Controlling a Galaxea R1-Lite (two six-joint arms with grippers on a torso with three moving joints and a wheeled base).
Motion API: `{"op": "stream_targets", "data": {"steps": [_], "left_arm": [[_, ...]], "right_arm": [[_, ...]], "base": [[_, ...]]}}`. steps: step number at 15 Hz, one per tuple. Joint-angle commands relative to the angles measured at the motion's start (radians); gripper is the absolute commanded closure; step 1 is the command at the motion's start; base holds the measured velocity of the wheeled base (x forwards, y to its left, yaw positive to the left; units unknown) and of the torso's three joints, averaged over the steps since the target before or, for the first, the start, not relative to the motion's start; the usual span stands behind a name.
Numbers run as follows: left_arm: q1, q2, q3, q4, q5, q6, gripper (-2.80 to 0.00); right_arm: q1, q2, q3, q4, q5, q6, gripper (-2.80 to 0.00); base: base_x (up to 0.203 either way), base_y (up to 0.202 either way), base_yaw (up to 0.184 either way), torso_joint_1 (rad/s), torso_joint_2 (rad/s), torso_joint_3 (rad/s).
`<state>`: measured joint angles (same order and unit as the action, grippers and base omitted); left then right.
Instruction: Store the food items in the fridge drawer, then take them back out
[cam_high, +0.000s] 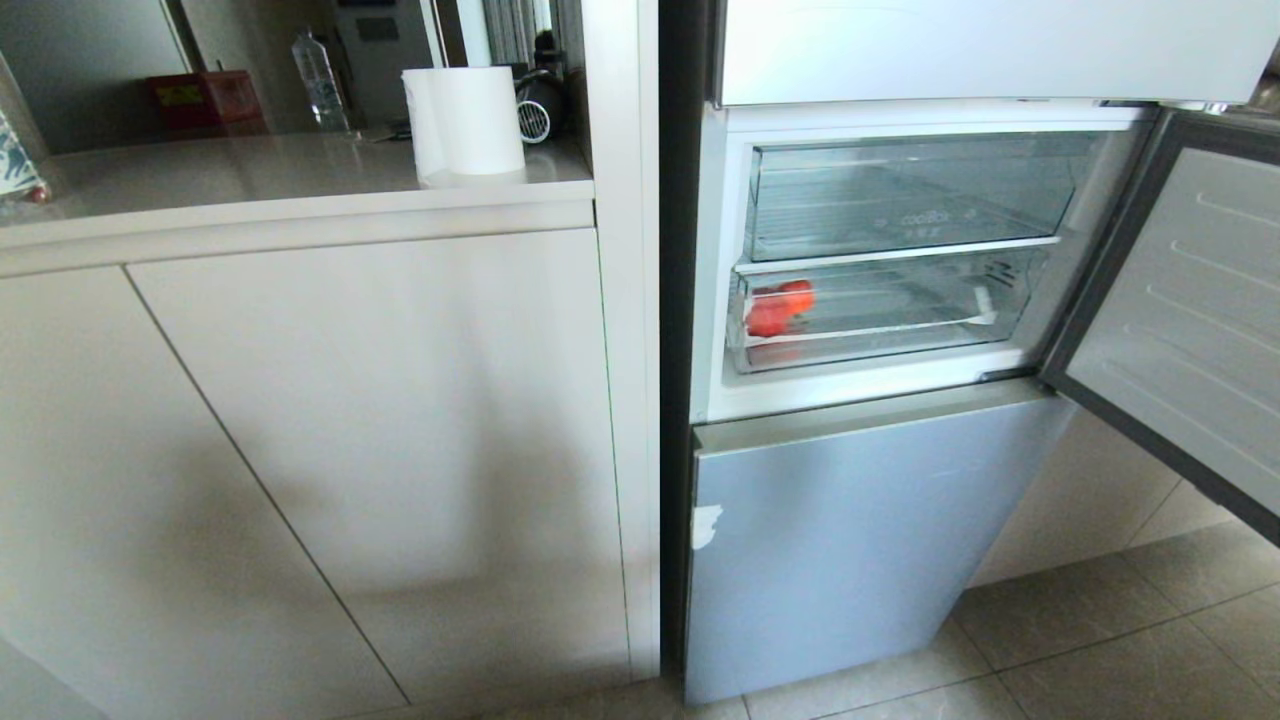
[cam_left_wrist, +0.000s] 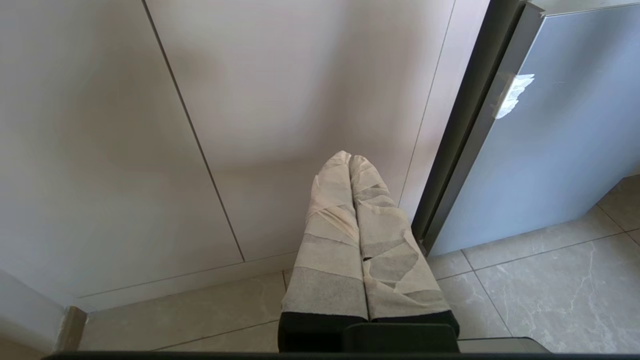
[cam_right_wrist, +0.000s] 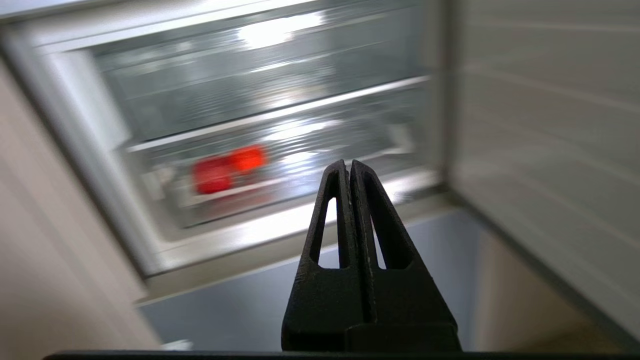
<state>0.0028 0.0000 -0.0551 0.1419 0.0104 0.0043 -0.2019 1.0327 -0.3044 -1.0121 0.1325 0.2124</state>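
Two red food items (cam_high: 779, 307) lie at the left end of the fridge drawer (cam_high: 880, 345), the lower clear drawer, which sits pushed in. The right wrist view shows them too, as food items (cam_right_wrist: 227, 167) inside the drawer (cam_right_wrist: 300, 165). My right gripper (cam_right_wrist: 348, 162) is shut and empty, held in the air in front of the fridge and apart from the drawer. It does not show in the head view. My left gripper (cam_left_wrist: 349, 157), wrapped in pale tape, is shut and parked low near the cabinet base.
The fridge door (cam_high: 1190, 310) stands open on the right. Above the drawer is a clear bin with lettering (cam_high: 905, 195). Beige cabinet fronts (cam_high: 380, 420) fill the left, with a paper roll (cam_high: 465, 120) on the counter. The lower grey fridge door (cam_high: 860, 520) is closed.
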Motion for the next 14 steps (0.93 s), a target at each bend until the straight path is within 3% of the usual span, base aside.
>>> {"op": "stream_targets", "data": {"steps": [1, 3, 5, 9, 11, 14], "left_arm": [[0.0, 0.002, 0.0, 0.001, 0.0, 0.0, 0.0], [0.0, 0.002, 0.0, 0.001, 0.0, 0.0, 0.0], [0.0, 0.002, 0.0, 0.001, 0.0, 0.0, 0.0], [0.0, 0.002, 0.0, 0.001, 0.0, 0.0, 0.0], [0.0, 0.002, 0.0, 0.001, 0.0, 0.0, 0.0], [0.0, 0.002, 0.0, 0.001, 0.0, 0.0, 0.0]], "right_arm": [[-0.142, -0.291, 0.0, 0.283, -0.048, 0.027, 0.0], [-0.206, -0.335, -0.082, 0.451, -0.202, 0.126, 0.0], [-0.366, -0.333, -0.104, 0.465, -0.212, 0.186, 0.0], [-0.862, -0.302, -0.162, 0.465, -0.024, 0.395, 0.0], [-1.072, -0.282, -0.169, 0.422, 0.066, 0.49, 0.0], [-1.334, -0.207, -0.172, 0.249, 0.201, 0.653, 0.0]], "base": [[0.0, 0.0, 0.0, 0.0, 0.0, 0.0], [0.0, 0.0, 0.0, 0.0, 0.0, 0.0], [0.0, 0.0, 0.0, 0.0, 0.0, 0.0], [0.0, 0.0, 0.0, 0.0, 0.0, 0.0], [0.0, 0.0, 0.0, 0.0, 0.0, 0.0], [0.0, 0.0, 0.0, 0.0, 0.0, 0.0]]}}
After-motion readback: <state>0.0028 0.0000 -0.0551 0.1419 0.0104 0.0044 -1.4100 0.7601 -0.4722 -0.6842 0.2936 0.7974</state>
